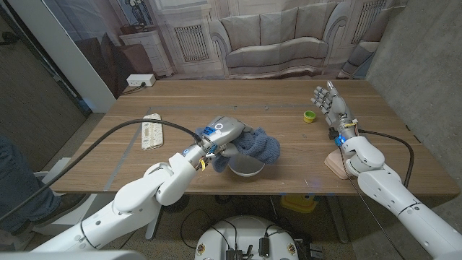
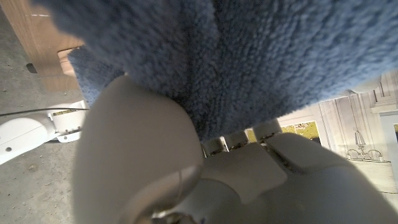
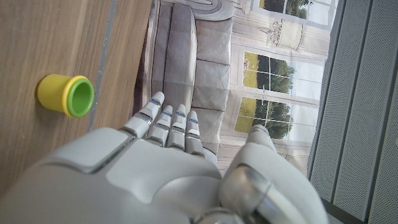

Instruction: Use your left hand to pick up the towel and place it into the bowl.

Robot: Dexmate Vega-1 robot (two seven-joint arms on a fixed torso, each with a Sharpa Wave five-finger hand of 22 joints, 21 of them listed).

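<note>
One towel (image 1: 258,144), one bowl (image 1: 245,169), one yellow-green cup (image 1: 310,116), one power strip (image 1: 151,131).

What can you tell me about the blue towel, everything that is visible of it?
The towel is blue, soft and fluffy, like terry cloth. It is bunched up, not folded, and lies over the white bowl near the table's front edge, covering most of the opening and hanging over the rim on the robot's right side. The left hand holds it from above; in the left wrist view the cloth presses directly against the fingers. Whether it touches the bowl's bottom is hidden.
</note>
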